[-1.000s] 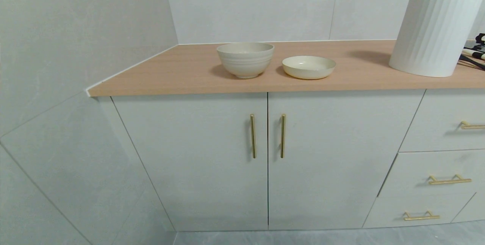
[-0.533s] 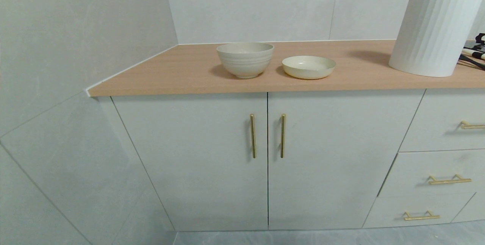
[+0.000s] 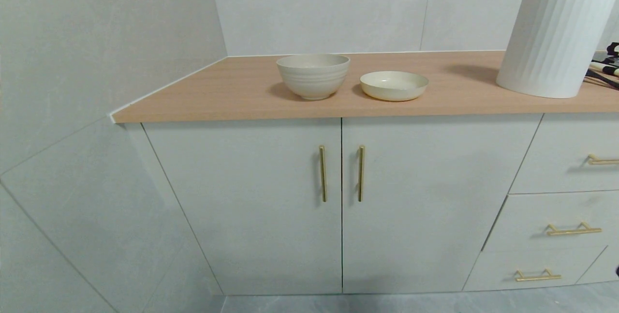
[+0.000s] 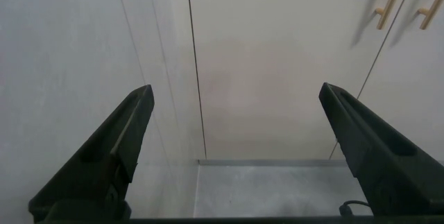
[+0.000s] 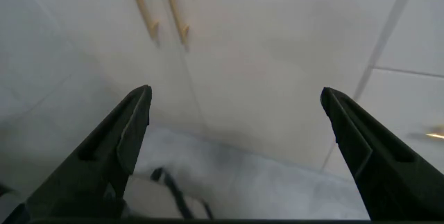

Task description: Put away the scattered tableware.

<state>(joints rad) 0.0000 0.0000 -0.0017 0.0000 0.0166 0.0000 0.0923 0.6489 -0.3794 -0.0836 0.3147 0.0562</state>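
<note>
Seeing left tool [image 4: 236, 89] and right tool [image 5: 236, 91] spread apart, I judge the ribbed cream bowl [image 3: 313, 76] lies above them on the wooden table [image 3: 217, 95].

One surface [image 3: 232, 95] carries one deep bowl [image 3: 313, 76], one shallow dish [image 3: 394, 85] and one tall ribbed white container [image 3: 556, 42]. Below it are two cabinet doors [image 3: 251, 206], each with one upright gold handle [image 3: 322, 173], and three drawers [image 3: 566, 153], each with one gold pull [image 3: 574, 229]. The dark utensils [image 3: 604, 64] at the right edge cannot be counted.
</note>
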